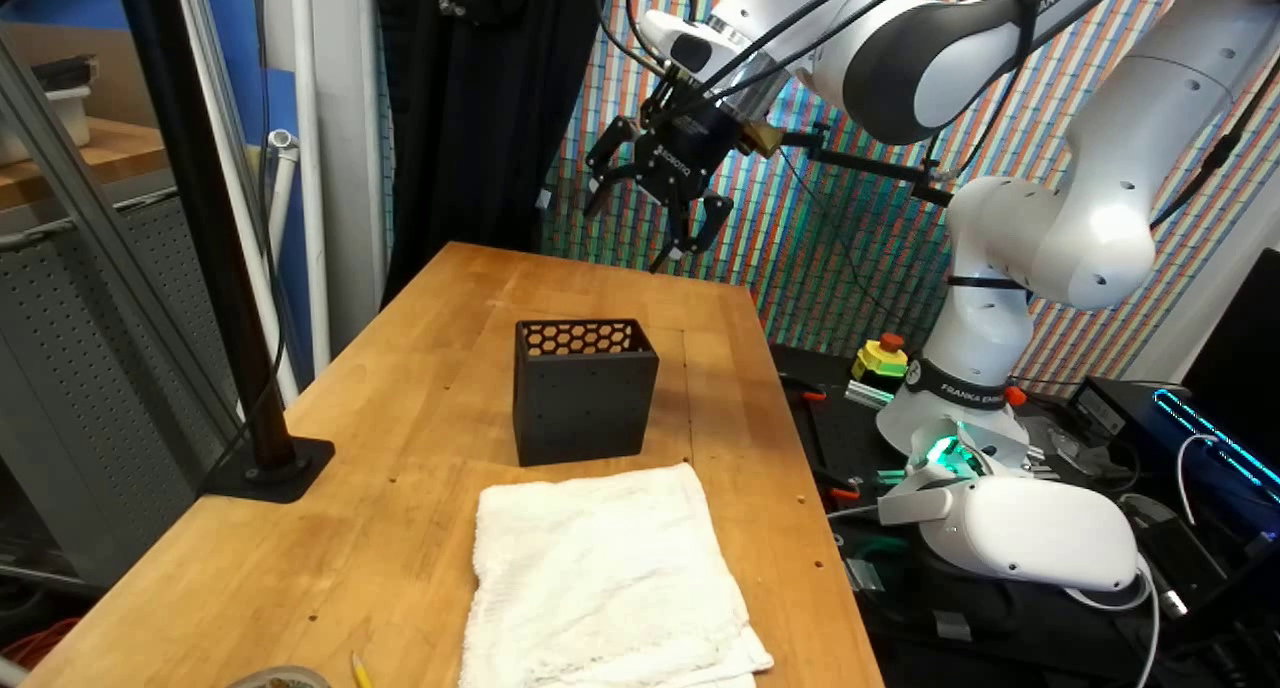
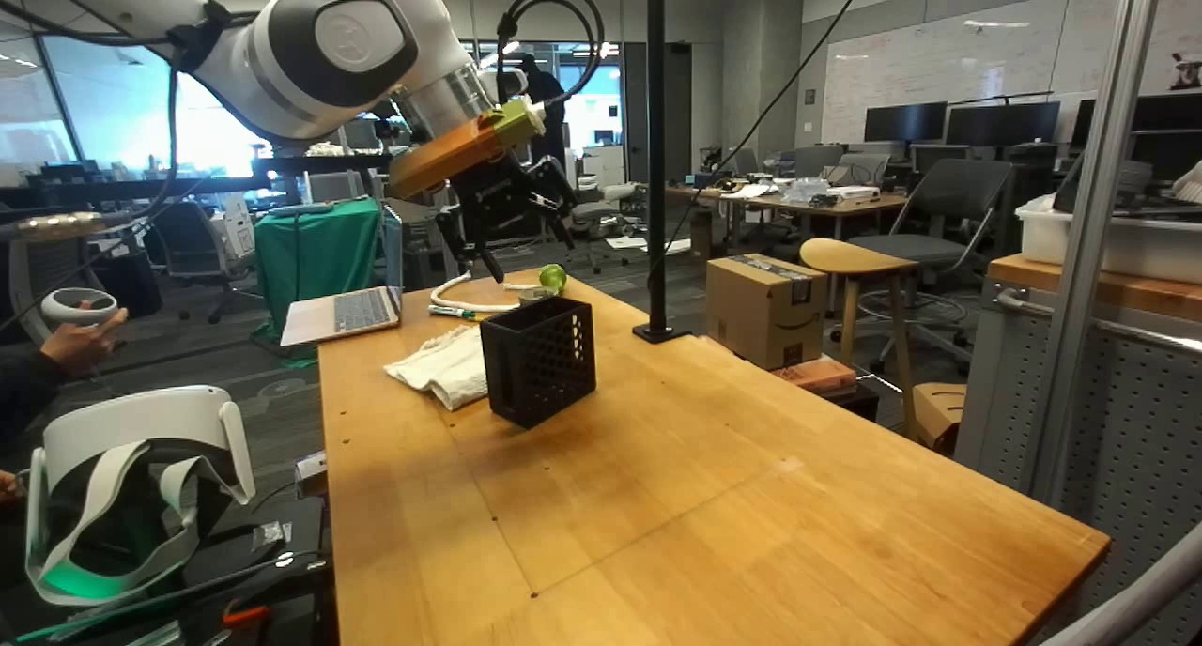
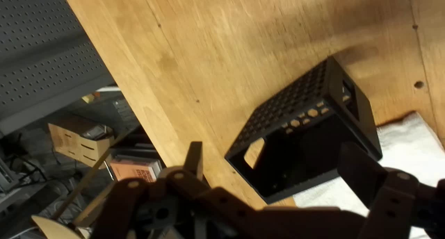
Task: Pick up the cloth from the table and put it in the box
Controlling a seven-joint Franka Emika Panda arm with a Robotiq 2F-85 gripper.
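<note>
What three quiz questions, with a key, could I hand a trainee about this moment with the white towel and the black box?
1. Where does the white towel lie: inside the black perforated box or outside it, and on what?
2. The Robotiq gripper is (a) shut on the towel, (b) open and empty, (c) shut and empty.
3. True or false: the box stands upright with its open side up.

Key: 1. Outside it, on the wooden table. 2. b. 3. True.

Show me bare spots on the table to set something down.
Bare: the stretch of table from the box to the end away from the cloth, and the strip between box and post. Crowded: the end toward the laptop, around a pencil and a green object.
</note>
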